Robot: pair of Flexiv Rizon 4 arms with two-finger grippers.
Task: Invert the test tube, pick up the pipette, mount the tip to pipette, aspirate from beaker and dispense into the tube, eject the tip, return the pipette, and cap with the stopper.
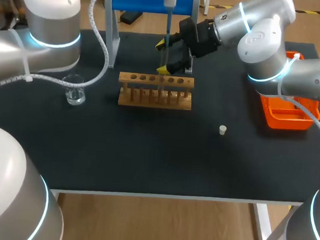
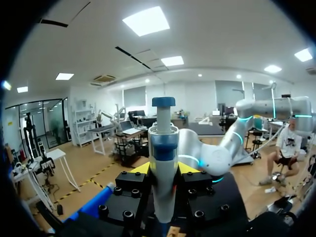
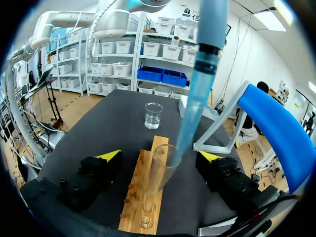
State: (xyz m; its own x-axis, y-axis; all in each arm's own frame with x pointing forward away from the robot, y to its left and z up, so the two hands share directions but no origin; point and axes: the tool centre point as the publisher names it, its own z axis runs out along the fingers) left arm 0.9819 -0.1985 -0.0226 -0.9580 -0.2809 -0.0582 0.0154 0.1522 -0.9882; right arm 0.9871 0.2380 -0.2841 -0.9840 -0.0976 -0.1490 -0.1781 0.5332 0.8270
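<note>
The left end effector (image 2: pixel 164 168) was closed on the pipette (image 2: pixel 163 148). Its two yellow fingers pressed on the pipette from both sides and held it straight up. In the head view, the pipette (image 1: pixel 168 16) hung at the back of the tabletop (image 1: pixel 147 152), above the wooden rack (image 1: pixel 155 89).

The right end effector (image 3: pixel 159 156) was open, with its fingers far apart. The test tube (image 3: pixel 160 168) stood in the rack (image 3: pixel 143 197) between those fingers, and neither finger touched it. The long blue tip (image 3: pixel 195 108) on the pipette reached down into the open mouth of the tube. In the head view, the right end effector (image 1: pixel 163 56) sat just behind the rack.

The beaker (image 1: pixel 74 89) stood on the tabletop, off to the left of the rack. The little white stopper (image 1: pixel 222 130) stood alone to the right and in front of the rack. An orange tray (image 1: pixel 286 115) lay near the right edge. A blue stand (image 1: pixel 152 1) was at the back.
</note>
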